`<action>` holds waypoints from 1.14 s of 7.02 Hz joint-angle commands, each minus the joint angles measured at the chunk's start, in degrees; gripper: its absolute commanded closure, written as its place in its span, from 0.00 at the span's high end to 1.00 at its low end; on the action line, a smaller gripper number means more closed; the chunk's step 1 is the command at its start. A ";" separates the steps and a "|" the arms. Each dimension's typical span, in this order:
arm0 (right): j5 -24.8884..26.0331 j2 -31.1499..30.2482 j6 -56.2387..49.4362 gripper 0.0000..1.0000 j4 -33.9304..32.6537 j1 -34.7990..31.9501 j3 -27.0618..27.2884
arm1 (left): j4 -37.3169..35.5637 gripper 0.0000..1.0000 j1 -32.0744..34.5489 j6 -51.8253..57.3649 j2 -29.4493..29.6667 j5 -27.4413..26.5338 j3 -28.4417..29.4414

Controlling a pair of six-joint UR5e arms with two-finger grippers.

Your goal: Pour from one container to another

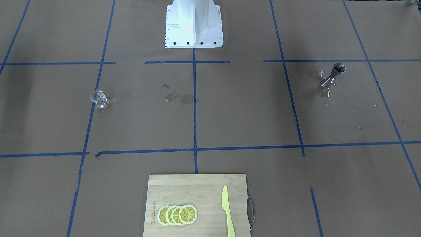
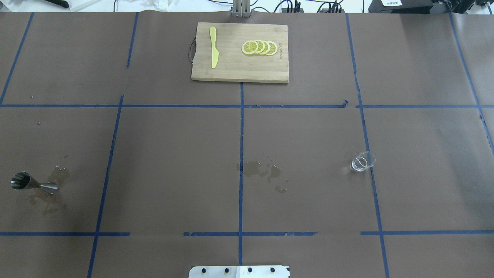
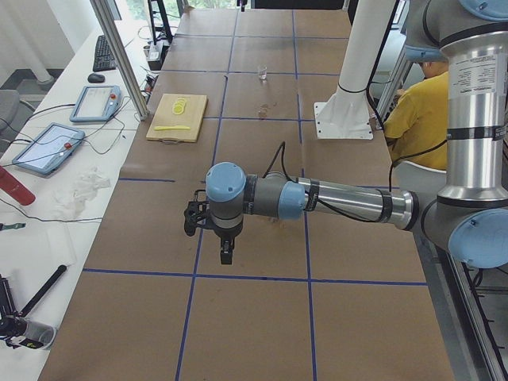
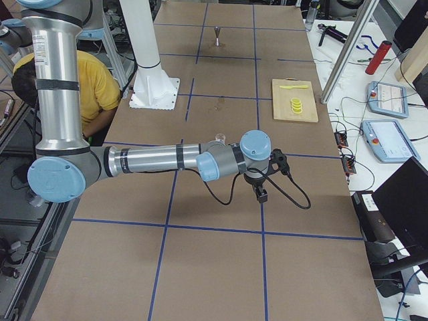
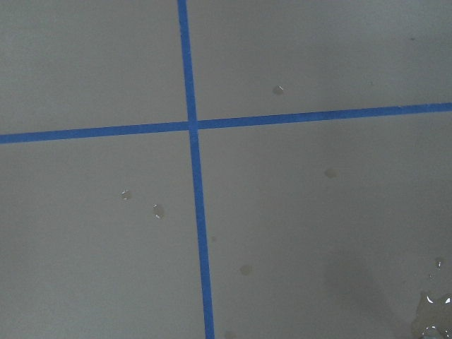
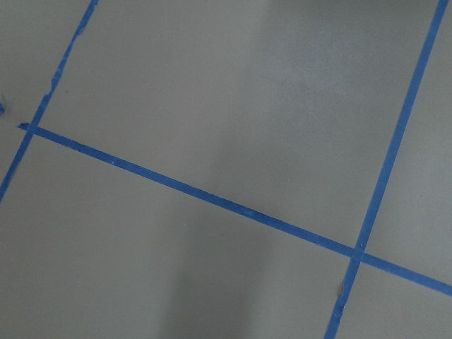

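brown table [image 2: 173, 154] overhead shows cup [image 2: 362, 161] and jigger [image 2: 29, 182]; side views add left gripper [image 3: 226, 255], right gripper [image 4: 262, 194], finger state unclear.

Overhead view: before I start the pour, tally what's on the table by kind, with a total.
Glass cup: 1
Jigger: 1
Board: 1
Knife: 1
Lemon slices: 4
Total: 8
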State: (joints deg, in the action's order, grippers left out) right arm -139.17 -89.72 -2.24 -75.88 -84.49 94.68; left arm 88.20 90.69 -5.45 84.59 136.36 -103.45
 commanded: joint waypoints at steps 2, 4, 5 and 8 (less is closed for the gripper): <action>-0.39 1.38 0.22 1.00 -8.15 -0.58 -0.29 | 1.27 1.00 1.07 2.02 -1.53 0.05 -0.35; 1.61 4.74 -1.78 1.00 -25.33 -1.98 5.05 | 10.18 1.00 0.02 1.41 -1.97 1.70 1.05; 1.28 3.25 -2.32 1.00 -25.36 -2.34 5.51 | 10.41 1.00 0.28 1.84 -2.93 3.28 0.53; -0.30 0.61 -2.33 1.00 -25.45 -2.78 9.62 | 10.33 1.00 0.72 1.85 -3.03 2.60 -1.41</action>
State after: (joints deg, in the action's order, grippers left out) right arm -138.70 -88.35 -5.04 -101.07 -87.14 102.10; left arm 98.43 91.49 -3.61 81.62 139.38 -104.51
